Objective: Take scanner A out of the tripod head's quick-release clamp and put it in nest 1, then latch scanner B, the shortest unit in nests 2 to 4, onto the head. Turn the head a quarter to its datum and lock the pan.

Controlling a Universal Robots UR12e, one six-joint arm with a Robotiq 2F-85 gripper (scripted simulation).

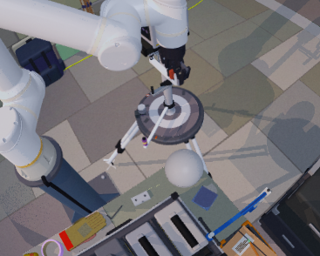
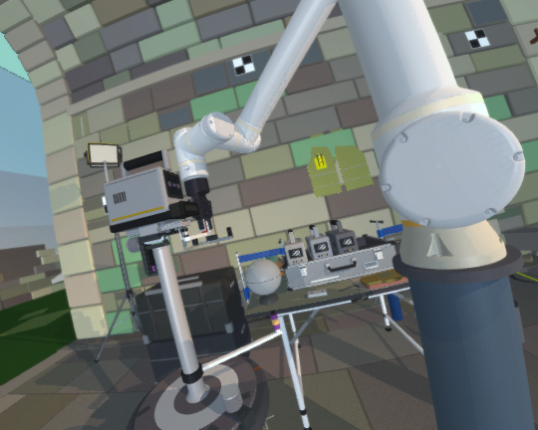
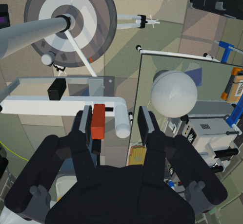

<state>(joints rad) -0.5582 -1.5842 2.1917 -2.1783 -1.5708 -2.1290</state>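
Scanner A [image 2: 140, 198], a grey box with a black top handle, sits on the tripod head [image 2: 154, 240] atop the grey column. A white clamp lever [image 3: 63, 104] with a rounded end juts from the head. An orange-red tab [image 3: 98, 120] sits on it. Three scanners [image 2: 319, 244] stand in the open case [image 2: 340, 266] on the table. My gripper [image 3: 114, 126] hangs right beside scanner A, above the lever. The red tab and the lever's end lie between its fingers. It is open and holds nothing.
The lever's metal bracket frame [image 3: 61, 83] lies just below my fingers. A white sphere [image 3: 173, 93] stands on the table's near corner. The tripod's round base [image 1: 170, 114] and legs spread on the floor. A black crate [image 2: 194, 308] stands behind the column.
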